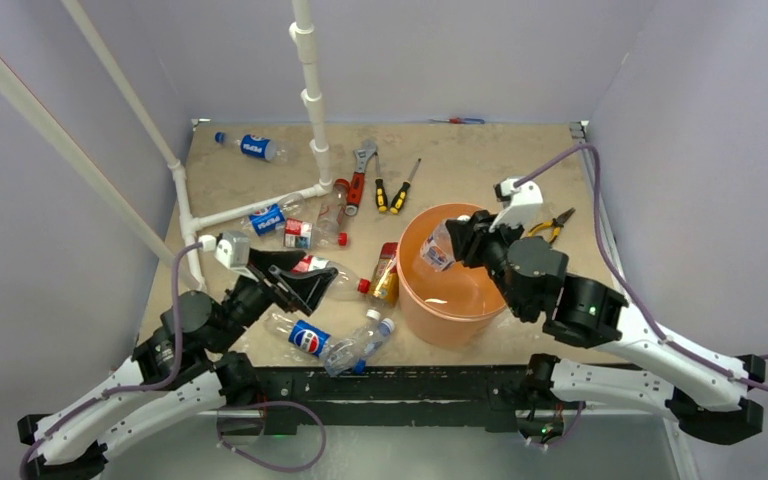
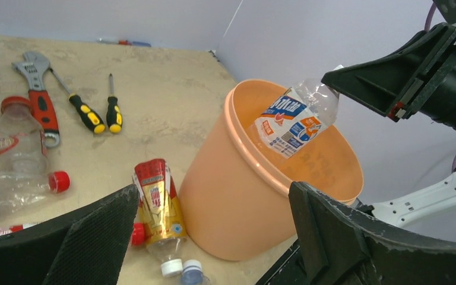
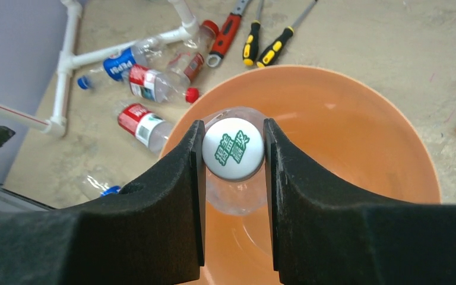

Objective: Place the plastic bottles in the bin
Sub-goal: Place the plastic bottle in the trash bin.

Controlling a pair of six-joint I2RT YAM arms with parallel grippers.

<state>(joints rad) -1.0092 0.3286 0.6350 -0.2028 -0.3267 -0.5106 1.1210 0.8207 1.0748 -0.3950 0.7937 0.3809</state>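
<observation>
Right gripper (image 3: 234, 155) clenched on white-capped bottle (image 2: 294, 122) over bin (image 1: 430, 305); left gripper (image 1: 305, 278) released among loose bottles (image 1: 310, 340).

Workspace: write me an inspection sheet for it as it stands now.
Surface: tan, mottled table.
Job's things: orange bin upright; white-capped bottle held tilted, lower end inside its rim; other bottles lie on the table left of it.
Clutter: wrench, two screwdrivers, pliers.
Grippers: left gripper open, holding nothing; right gripper shut on the white-capped bottle's cap.
Cables: purple cables trail along both arms.
Surroundings: white pipe frame, plain walls.
</observation>
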